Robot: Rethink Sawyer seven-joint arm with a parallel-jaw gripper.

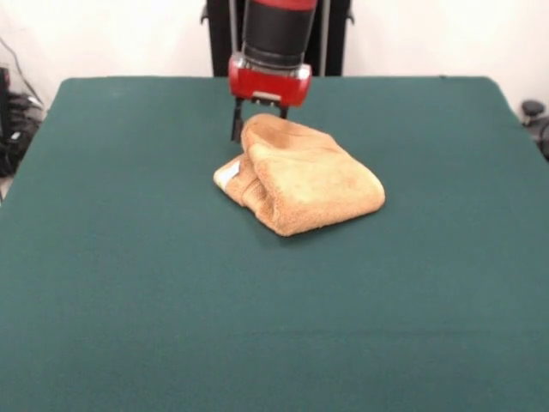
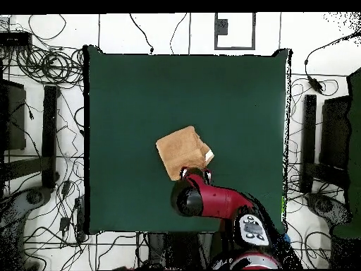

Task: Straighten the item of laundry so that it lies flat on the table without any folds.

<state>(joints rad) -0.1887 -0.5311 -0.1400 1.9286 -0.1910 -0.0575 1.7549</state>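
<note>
The golden-tan towel lies folded over in a thick bundle a little beyond the middle of the green table. Its white tag shows at the left end. My gripper hangs straight down at the towel's far edge, open, with one black finger down beside the cloth and the other behind it. In the overhead view the towel is a rough square on the table, and the arm's red wrist covers the gripper at the towel's edge nearest the robot.
The pedestal stands behind the table's far edge. Cables and black equipment lie on the floor on both sides of the table. Green cloth surrounds the towel on all sides.
</note>
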